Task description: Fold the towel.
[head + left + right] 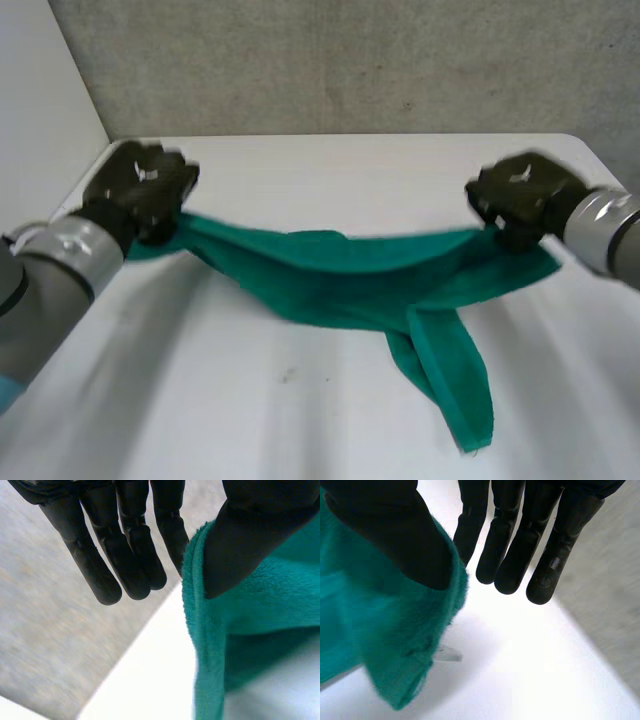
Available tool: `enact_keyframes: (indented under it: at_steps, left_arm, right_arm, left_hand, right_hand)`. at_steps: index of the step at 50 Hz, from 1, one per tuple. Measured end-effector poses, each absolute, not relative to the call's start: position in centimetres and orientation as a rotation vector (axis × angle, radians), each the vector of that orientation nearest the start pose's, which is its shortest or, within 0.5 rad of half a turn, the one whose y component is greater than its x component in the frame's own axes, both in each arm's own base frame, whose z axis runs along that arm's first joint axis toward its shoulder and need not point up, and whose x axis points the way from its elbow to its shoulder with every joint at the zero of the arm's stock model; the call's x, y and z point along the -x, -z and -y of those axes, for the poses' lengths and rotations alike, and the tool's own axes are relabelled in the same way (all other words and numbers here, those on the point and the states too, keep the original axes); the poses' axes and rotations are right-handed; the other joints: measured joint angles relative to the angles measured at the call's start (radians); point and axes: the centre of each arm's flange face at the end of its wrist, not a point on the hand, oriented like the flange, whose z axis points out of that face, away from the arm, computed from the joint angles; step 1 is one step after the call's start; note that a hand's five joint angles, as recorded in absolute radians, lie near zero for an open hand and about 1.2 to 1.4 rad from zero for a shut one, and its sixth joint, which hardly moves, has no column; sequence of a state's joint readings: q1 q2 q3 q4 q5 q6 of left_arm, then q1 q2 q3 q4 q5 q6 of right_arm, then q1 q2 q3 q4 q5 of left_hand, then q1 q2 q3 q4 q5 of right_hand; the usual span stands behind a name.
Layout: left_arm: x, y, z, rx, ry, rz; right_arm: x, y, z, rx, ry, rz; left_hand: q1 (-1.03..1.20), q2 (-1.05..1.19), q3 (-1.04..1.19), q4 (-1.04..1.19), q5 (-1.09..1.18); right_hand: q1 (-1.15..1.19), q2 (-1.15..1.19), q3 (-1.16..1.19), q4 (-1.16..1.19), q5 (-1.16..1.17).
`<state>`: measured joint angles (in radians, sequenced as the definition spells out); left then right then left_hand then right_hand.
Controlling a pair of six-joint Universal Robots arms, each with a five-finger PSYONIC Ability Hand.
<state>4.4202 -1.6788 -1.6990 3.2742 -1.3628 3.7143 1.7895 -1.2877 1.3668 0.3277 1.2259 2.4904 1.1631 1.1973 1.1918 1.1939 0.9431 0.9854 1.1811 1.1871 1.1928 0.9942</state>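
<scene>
Towel of soft green cloth hangs stretched side to side over the white counter. The left hand pinches one end, the right hand pinches the other. Its loose tail droops nearer the right hand.

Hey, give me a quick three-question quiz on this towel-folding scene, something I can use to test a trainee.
1. True or false: the left hand is clear of the towel.
2. How does the towel lie? A, folded into a neat square; B, strung between the two hands and sagging, with a loose flap drooping from it; C, spread flat with nothing touching it.
3. Fill in: the right hand pinches the towel between its fingers and its ____.
Key: 1 false; 2 B; 3 thumb.
</scene>
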Motion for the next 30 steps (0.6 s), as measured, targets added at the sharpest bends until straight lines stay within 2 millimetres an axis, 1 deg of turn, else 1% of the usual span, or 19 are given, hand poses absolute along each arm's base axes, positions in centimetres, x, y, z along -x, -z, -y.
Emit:
enact_keyframes:
  at_steps: [1,2,4,7,8,9,10,12,13,14,16,17,18,20,21,23,26,29,30]
  left_arm:
    - [23.3,-24.5,25.5,-1.174,2.050,-2.016]
    - [23.1,-23.6,25.1,-1.201,1.985,-2.057]
    - [23.0,-22.3,25.1,-1.233,1.912,-2.098]
    - [23.0,-21.2,25.4,-1.256,1.863,-2.120]
    - [23.1,-19.9,26.4,-1.285,1.809,-2.131]
    - [23.3,-19.4,27.1,-1.292,1.797,-2.120]
    - [23.3,-19.4,27.1,-1.292,1.797,-2.120]
    - [23.8,-18.9,29.9,-1.283,1.804,-2.048]
    - [23.8,-18.9,29.9,-1.283,1.804,-2.048]
    - [24.4,-20.2,33.4,-1.219,1.875,-1.909]
    - [24.8,-21.6,35.2,-1.170,1.929,-1.824]
    - [25.1,-23.3,37.0,-1.110,1.991,-1.726]
    - [25.2,-24.0,37.6,-1.086,2.013,-1.690]
    - [25.6,-26.8,39.5,-0.991,2.107,-1.552]
    - [25.8,-29.5,40.3,-0.911,2.193,-1.440]
    - [25.8,-34.7,40.7,-0.758,2.354,-1.234]
    - [25.6,-39.8,39.7,-0.615,2.509,-1.041]
    - [25.6,-39.8,39.7,-0.615,2.509,-1.041]
    - [25.1,-41.7,38.0,-0.561,2.593,-0.989]
  right_arm:
    - [-23.0,-25.1,28.4,1.347,1.704,-2.200]
    - [-23.2,-23.7,28.5,1.377,1.633,-2.232]
    - [-23.6,-22.7,28.8,1.405,1.590,-2.253]
    - [-24.0,-22.2,29.2,1.426,1.576,-2.262]
    - [-24.7,-21.8,29.8,1.451,1.586,-2.269]
    - [-25.1,-21.9,30.4,1.460,1.616,-2.268]
    - [-25.1,-21.9,30.4,1.460,1.616,-2.268]
    - [-26.3,-23.1,32.1,1.457,1.748,-2.239]
    - [-26.3,-23.1,32.1,1.457,1.748,-2.239]
    - [-27.3,-25.6,33.9,1.412,1.953,-2.167]
    - [-27.8,-27.7,35.0,1.360,2.101,-2.102]
    - [-28.2,-30.0,35.9,1.295,2.253,-2.022]
    - [-28.3,-31.6,36.4,1.246,2.352,-1.962]
    - [-28.5,-35.5,37.2,1.113,2.576,-1.798]
    - [-28.4,-37.9,37.5,1.027,2.697,-1.690]
    - [-28.2,-41.8,37.3,0.876,2.876,-1.489]
    - [-27.7,-45.0,36.3,0.755,2.993,-1.313]
    - [-27.7,-45.0,36.3,0.755,2.993,-1.313]
    - [-27.3,-45.7,35.1,0.735,3.007,-1.263]
  left_hand:
    - [0.000,0.000,0.000,0.000,0.000]
    - [0.000,0.000,0.000,0.000,0.000]
    - [0.000,0.000,0.000,0.000,0.000]
    - [0.000,0.000,0.000,0.000,0.000]
    - [0.000,0.000,0.000,0.000,0.000]
    - [0.000,0.000,0.000,0.000,0.000]
    - [0.000,0.000,0.000,0.000,0.000]
    - [0.000,0.000,0.000,0.001,0.000]
    - [0.000,0.000,0.000,0.001,0.000]
    - [0.000,0.000,0.000,0.001,0.000]
    - [0.000,0.000,0.001,0.001,0.000]
    - [0.000,0.000,0.001,0.001,0.000]
    - [0.000,0.000,0.001,0.001,0.000]
    - [0.000,0.001,0.001,0.001,0.000]
    - [0.000,0.001,0.001,0.001,0.000]
    - [0.000,0.001,0.001,0.001,0.000]
    - [0.000,0.001,0.001,0.001,0.000]
    - [0.000,0.001,0.001,0.001,0.000]
    - [0.000,0.001,0.001,0.001,0.000]
  right_hand:
    - [0.000,0.000,0.000,0.000,0.000]
    - [0.000,0.000,0.000,0.000,0.000]
    - [0.000,0.000,0.000,0.000,0.000]
    - [0.000,0.000,0.000,0.000,0.000]
    - [0.000,0.000,0.000,0.000,0.000]
    - [0.000,0.000,0.000,0.000,0.000]
    - [0.000,0.000,0.000,0.000,0.000]
    - [0.000,0.000,0.000,0.000,0.000]
    - [0.000,0.000,0.000,0.000,0.000]
    - [0.000,0.000,0.000,0.000,0.000]
    - [0.000,0.000,0.000,0.000,0.000]
    - [0.000,0.000,0.000,0.000,0.000]
    - [0.000,0.000,0.000,0.000,0.000]
    - [0.000,0.000,0.000,0.000,0.000]
    - [0.000,0.000,0.000,0.000,0.000]
    - [0.000,0.000,0.000,0.000,0.000]
    - [0.000,0.000,0.000,0.000,0.000]
    - [0.000,0.000,0.000,0.000,0.000]
    - [0.000,0.000,0.000,0.000,0.001]
